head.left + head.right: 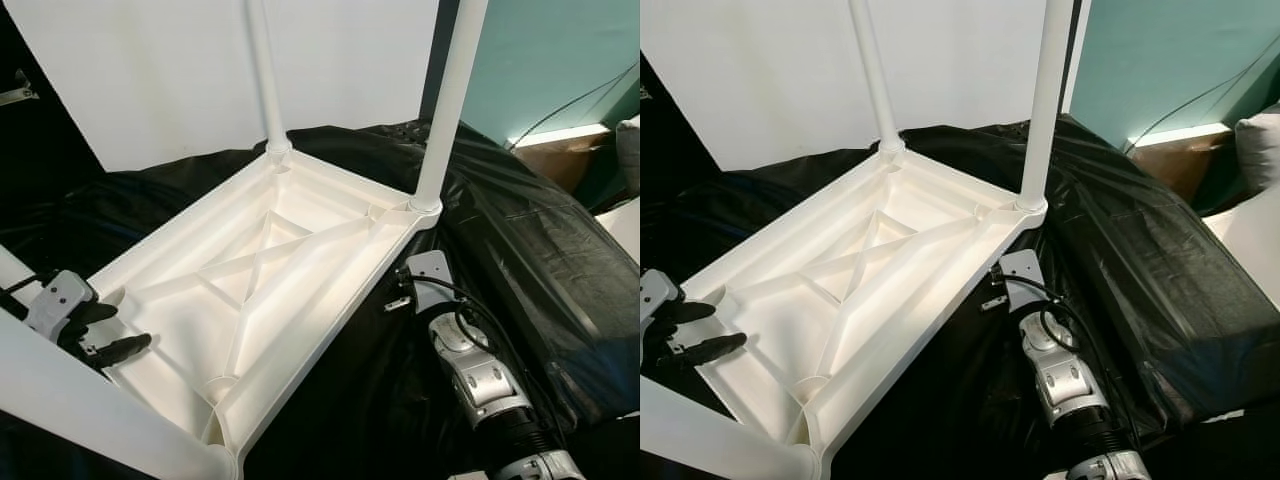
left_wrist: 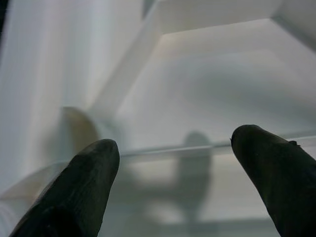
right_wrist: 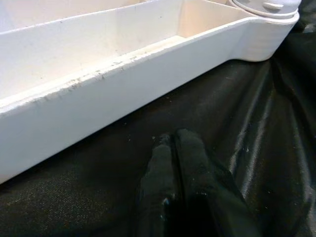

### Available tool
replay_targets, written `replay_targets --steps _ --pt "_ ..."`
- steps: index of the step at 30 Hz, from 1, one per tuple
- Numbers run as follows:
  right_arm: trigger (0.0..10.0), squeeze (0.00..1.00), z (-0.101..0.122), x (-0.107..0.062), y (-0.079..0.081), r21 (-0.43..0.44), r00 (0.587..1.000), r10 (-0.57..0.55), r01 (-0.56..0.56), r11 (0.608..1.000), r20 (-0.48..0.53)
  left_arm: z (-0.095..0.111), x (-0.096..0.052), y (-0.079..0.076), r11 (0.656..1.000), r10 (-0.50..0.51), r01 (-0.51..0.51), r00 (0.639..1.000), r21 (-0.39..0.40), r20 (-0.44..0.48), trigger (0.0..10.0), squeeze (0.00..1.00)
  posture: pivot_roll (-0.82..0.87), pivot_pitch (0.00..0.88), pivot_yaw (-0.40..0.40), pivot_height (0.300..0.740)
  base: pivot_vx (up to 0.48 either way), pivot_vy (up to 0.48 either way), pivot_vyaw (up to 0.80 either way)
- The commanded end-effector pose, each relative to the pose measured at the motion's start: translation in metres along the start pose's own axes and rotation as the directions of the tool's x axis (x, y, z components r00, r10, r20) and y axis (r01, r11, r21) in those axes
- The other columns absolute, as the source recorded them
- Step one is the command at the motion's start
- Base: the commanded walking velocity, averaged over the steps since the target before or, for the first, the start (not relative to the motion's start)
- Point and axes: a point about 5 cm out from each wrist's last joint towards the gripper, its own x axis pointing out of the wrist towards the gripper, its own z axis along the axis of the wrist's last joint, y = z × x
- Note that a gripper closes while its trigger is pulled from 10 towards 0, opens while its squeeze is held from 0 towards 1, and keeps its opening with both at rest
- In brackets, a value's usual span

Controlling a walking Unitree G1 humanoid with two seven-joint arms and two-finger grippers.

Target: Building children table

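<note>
Black plastic sheeting carries the upturned white ribbed plastic table, likely light, stiff, slick; left gripper, spread, reaches inside its rim, right gripper, pinched empty, just outside.

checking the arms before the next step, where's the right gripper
The right gripper is low on the robot's right, on the black plastic sheet just outside the long side rim of the upturned white tabletop, fingers together.

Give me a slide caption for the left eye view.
Upturned white children's table on black sheeting, four legs fitted; left hand open over its underside.
</note>
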Motion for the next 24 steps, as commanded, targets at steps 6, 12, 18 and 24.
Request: replay_targets --steps 6,12,18,24 --pt "10.0 0.0 -0.004 -0.001 0.002 0.002 1.0 0.007 -0.007 1.0 -0.022 -0.006 -0.02 -0.022 0.877 -0.477 0.481 0.873 0.011 -0.099 10.0 0.89 -0.02 0.006 0.036 0.74 0.0 0.0 0.0" --pt "10.0 0.0 -0.003 0.0 0.004 0.009 1.0 0.01 -0.01 1.0 -0.021 -0.015 -0.004 -0.045 0.817 -0.572 0.577 0.812 0.013 -0.118 10.0 0.89 -0.02 0.006 0.037 0.74 0.0 0.0 0.0" --pt "10.0 0.0 -0.002 0.001 0.0 0.014 1.0 0.001 -0.001 1.0 -0.02 -0.014 0.024 -0.075 0.748 -0.661 0.663 0.749 0.037 -0.054 10.0 0.87 -0.02 0.005 0.037 0.74 0.0 0.0 0.0" --pt "10.0 0.0 -0.001 0.001 -0.001 0.019 1.0 -0.002 0.003 1.0 -0.019 -0.018 0.038 -0.086 0.705 -0.703 0.707 0.707 0.053 -0.074 10.0 0.87 -0.02 0.005 0.037 0.74 0.0 0.0 0.0"
